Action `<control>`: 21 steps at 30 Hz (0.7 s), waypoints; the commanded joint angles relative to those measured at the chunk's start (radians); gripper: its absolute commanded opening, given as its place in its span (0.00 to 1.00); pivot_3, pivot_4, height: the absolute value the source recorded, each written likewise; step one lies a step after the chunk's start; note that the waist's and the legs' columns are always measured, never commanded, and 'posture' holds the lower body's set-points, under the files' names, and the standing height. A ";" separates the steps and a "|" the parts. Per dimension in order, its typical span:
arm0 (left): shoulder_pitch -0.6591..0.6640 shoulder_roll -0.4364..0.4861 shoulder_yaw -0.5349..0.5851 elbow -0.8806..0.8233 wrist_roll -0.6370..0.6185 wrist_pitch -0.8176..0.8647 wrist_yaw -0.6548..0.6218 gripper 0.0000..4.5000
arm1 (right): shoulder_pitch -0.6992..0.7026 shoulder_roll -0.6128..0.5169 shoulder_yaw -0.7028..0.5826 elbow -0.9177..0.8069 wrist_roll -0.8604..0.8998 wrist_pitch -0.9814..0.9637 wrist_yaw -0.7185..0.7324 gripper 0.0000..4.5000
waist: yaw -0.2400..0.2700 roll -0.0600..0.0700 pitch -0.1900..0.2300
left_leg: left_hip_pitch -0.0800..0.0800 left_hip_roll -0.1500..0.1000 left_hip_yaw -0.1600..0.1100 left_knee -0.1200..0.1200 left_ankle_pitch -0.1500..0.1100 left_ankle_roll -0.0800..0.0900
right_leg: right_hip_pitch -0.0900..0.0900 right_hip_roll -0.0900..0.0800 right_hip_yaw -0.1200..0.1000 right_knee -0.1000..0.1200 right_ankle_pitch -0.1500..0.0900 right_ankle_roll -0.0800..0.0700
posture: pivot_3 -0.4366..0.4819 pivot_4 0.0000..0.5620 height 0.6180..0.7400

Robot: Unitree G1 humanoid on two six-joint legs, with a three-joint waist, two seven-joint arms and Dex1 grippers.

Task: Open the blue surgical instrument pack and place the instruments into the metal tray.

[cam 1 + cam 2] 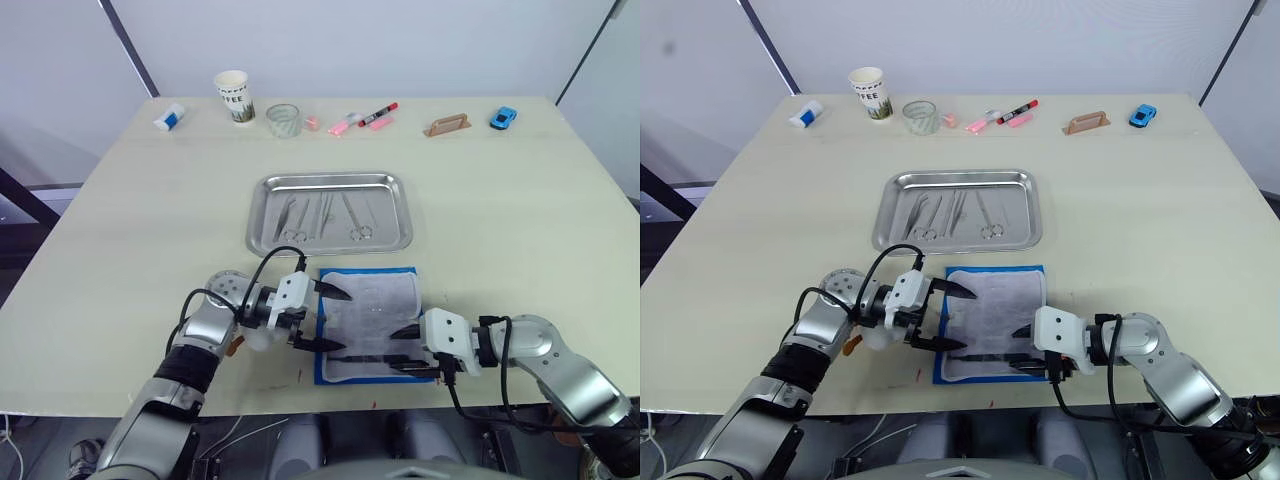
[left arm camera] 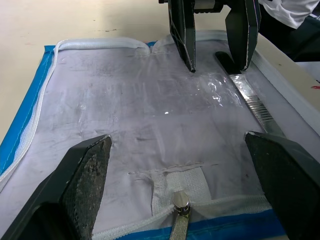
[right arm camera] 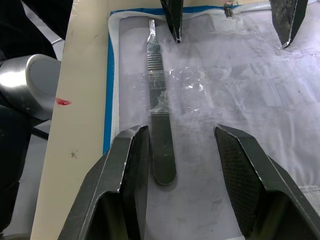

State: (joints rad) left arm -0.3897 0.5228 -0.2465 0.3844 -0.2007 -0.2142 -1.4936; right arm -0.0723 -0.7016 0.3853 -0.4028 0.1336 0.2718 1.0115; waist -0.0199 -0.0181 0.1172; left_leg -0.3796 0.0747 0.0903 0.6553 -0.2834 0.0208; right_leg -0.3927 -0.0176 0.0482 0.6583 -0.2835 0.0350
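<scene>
I see the pack (image 1: 372, 318) unfolded flat, pale lining up, just in front of the tray (image 1: 330, 212). Several instruments (image 1: 325, 217) lie in the tray; one flat handle (image 3: 159, 131) rests on the lining.

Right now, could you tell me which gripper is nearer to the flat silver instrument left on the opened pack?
The right gripper: its open fingers flank the flat silver instrument. The left gripper hovers at the pack's opposite edge.
</scene>
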 commanded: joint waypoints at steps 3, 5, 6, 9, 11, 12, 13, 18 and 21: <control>0.038 0.025 -0.028 0.049 0.031 0.025 -0.015 1.00 | 0.023 -0.003 0.010 0.001 -0.009 -0.036 0.009 0.52 | 0.000 0.000 0.000 | 0.000 0.000 0.000 0.000 0.000 0.000 | 0.000 0.000 0.000 0.000 0.000 0.000 | 0.48 0.27 1.00; 0.037 0.024 -0.028 0.049 0.031 0.025 -0.015 1.00 | 0.029 -0.004 0.010 0.004 -0.015 -0.043 0.007 0.52 | 0.000 0.000 0.000 | 0.000 0.000 0.000 0.000 0.000 0.000 | 0.000 0.000 0.000 0.000 0.000 0.000 | 0.48 0.27 1.00; 0.037 0.024 -0.028 0.050 0.031 0.025 -0.015 1.00 | 0.031 -0.003 0.009 0.007 -0.017 -0.045 0.005 0.52 | 0.000 0.000 0.000 | 0.000 0.000 0.000 0.000 0.000 0.000 | 0.000 0.000 0.000 0.000 0.000 0.000 | 0.48 0.27 1.00; 0.037 0.024 -0.028 0.048 0.031 0.026 -0.014 1.00 | 0.039 -0.005 0.010 0.019 -0.024 -0.055 0.004 0.52 | 0.000 0.000 0.000 | 0.000 0.000 0.000 0.000 0.000 0.000 | 0.000 0.000 0.000 0.000 0.000 0.000 | 0.48 0.27 1.00; 0.037 0.023 -0.029 0.049 0.032 0.027 -0.014 1.00 | 0.042 -0.005 0.009 0.024 -0.026 -0.061 0.003 0.52 | 0.000 0.000 -0.001 | 0.000 0.000 0.000 0.000 0.000 0.000 | 0.000 0.000 0.000 0.000 0.000 0.000 | 0.48 0.27 1.00; 0.036 0.023 -0.029 0.050 0.032 0.028 -0.013 1.00 | 0.042 -0.004 0.009 0.026 -0.026 -0.060 0.002 0.52 | 0.000 0.000 -0.001 | 0.000 0.000 0.000 0.000 0.000 0.000 | 0.000 0.000 0.000 0.000 0.000 0.000 | 0.48 0.27 1.00; 0.035 0.022 -0.029 0.050 0.032 0.028 -0.013 1.00 | 0.042 -0.004 0.009 0.027 -0.027 -0.061 0.002 0.52 | 0.000 0.000 -0.001 | 0.000 0.000 0.000 0.000 0.000 0.000 | 0.000 0.000 0.000 0.000 0.000 0.000 | 0.48 0.27 1.00; 0.034 0.022 -0.030 0.052 0.033 0.029 -0.014 1.00 | 0.041 0.001 0.013 0.039 -0.031 -0.076 -0.001 0.52 | 0.000 -0.001 -0.001 | 0.000 0.000 0.000 0.000 0.000 0.000 | 0.000 0.000 0.001 0.001 0.000 0.000 | 0.48 0.27 1.00; 0.034 0.021 -0.031 0.052 0.033 0.029 -0.014 1.00 | 0.039 0.006 0.016 0.046 -0.031 -0.080 -0.003 0.52 | 0.000 -0.001 -0.001 | 0.001 0.000 0.001 0.000 0.000 0.000 | 0.000 0.000 0.001 0.001 0.000 0.000 | 0.48 0.27 1.00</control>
State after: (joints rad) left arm -0.3910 0.5232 -0.2469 0.3851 -0.2005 -0.2090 -1.4942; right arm -0.0461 -0.6971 0.3850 -0.3708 0.1210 0.1899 1.0087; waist -0.0198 -0.0191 0.1163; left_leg -0.3789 0.0747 0.0911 0.6554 -0.2833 0.0207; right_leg -0.3926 -0.0175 0.0489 0.6593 -0.2834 0.0351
